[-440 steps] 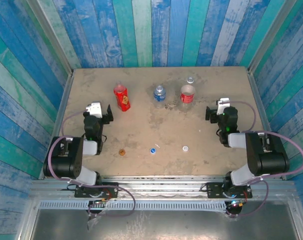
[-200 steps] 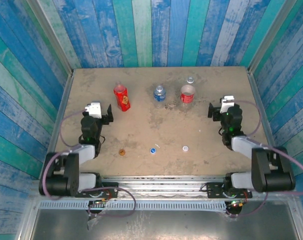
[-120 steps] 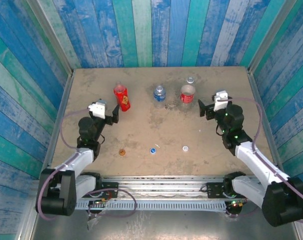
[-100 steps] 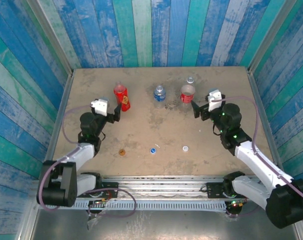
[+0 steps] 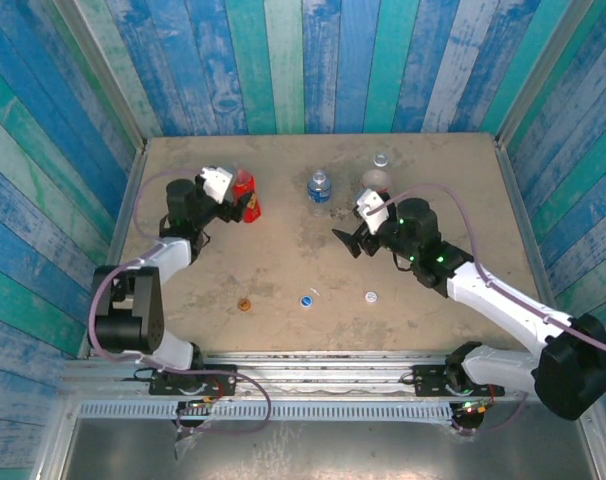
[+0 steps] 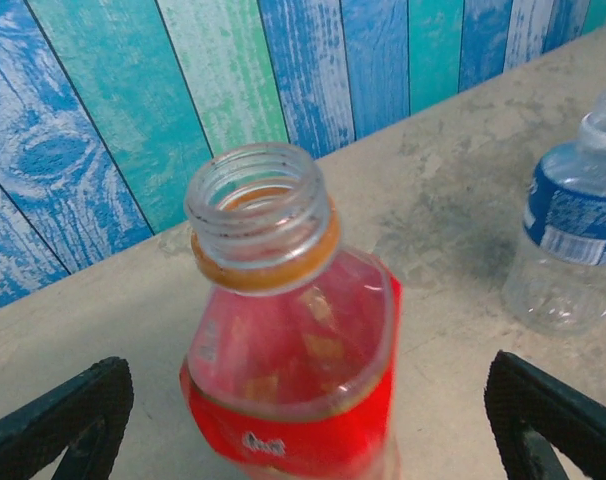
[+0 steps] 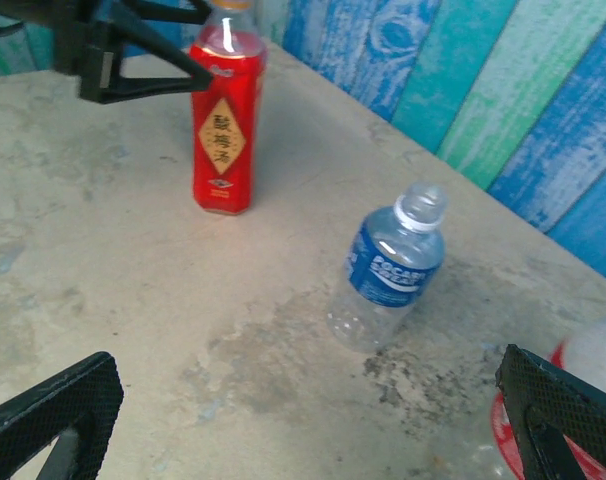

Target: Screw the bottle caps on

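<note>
The left hand (image 5: 226, 196), spread wide, flanks the uncapped red bottle (image 6: 293, 380). The right hand (image 5: 351, 243), also wide, sits near-right of the blue-labelled bottle (image 5: 319, 187), not touching it.

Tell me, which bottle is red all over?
The leftmost bottle, the one with the yellow diamond mark. Its whole body is red; the blue-label bottle and the red-label bottle to its right have clear bodies.

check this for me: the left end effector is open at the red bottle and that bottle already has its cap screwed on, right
Not quite. The left end effector is open at the red bottle, but that bottle has no cap on: the left wrist view shows its neck open. An orange-brown cap lies loose on the table.
</note>
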### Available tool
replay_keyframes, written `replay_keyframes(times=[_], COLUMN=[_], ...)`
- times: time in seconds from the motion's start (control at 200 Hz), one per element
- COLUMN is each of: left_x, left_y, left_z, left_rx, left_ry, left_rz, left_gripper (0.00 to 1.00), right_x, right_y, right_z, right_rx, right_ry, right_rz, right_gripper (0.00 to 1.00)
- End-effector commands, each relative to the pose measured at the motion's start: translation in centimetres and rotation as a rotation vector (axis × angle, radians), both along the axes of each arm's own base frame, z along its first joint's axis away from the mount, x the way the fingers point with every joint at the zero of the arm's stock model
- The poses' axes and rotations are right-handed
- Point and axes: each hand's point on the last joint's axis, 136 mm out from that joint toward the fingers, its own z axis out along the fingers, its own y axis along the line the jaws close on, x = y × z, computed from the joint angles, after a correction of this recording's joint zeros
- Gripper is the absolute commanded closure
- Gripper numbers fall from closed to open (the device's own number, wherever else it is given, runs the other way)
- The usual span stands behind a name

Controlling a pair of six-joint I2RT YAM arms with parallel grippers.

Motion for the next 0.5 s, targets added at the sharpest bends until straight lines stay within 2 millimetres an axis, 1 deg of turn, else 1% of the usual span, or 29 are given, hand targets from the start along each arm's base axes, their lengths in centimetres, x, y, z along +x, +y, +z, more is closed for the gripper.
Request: replay_keyframes(times=[0.0, 0.08, 0.175, 0.195, 0.24, 0.32, 0.395, 0.496], left_x=[0.6, 1.4, 2.2, 2.4, 2.7, 3.2, 3.4, 3.4], left_y=[-0.3, -0.5, -1.0, -1.0, -1.2, -1.5, -1.7, -1.8], left_z=[-2.6, -2.8, -2.9, -2.9, -3.2, -3.5, -3.7, -3.9], left_rx=[0.066, 0.076, 0.068, 0.068, 0.064, 0.055, 0.045, 0.04], left_ry=[0.062, 0.074, 0.094, 0.099, 0.114, 0.128, 0.134, 0.14], left_rz=[-0.07, -0.096, -0.131, -0.137, -0.149, -0.169, -0.183, -0.189], left_gripper=[0.03, 0.0, 0.04, 0.06, 0.15, 0.21, 0.31, 0.41], right_x=[-0.9, -1.0, -1.0, -1.0, -1.0, -1.0, -0.9, -0.9], right_y=[1.7, 2.1, 2.4, 2.4, 2.5, 2.6, 2.9, 3.2], right_z=[0.7, 0.6, 0.5, 0.4, 0.3, 0.0, -0.3, -0.9], right_rx=[-0.004, -0.006, -0.009, -0.01, -0.013, -0.018, -0.026, -0.037], right_ry=[-0.01, -0.008, -0.003, -0.001, 0.001, 0.006, 0.015, 0.026], right_rz=[0.072, 0.08, 0.086, 0.087, 0.087, 0.089, 0.094, 0.1], right_gripper=[0.0, 0.0, 0.0, 0.0, 0.0, 0.0, 0.0, 0.0])
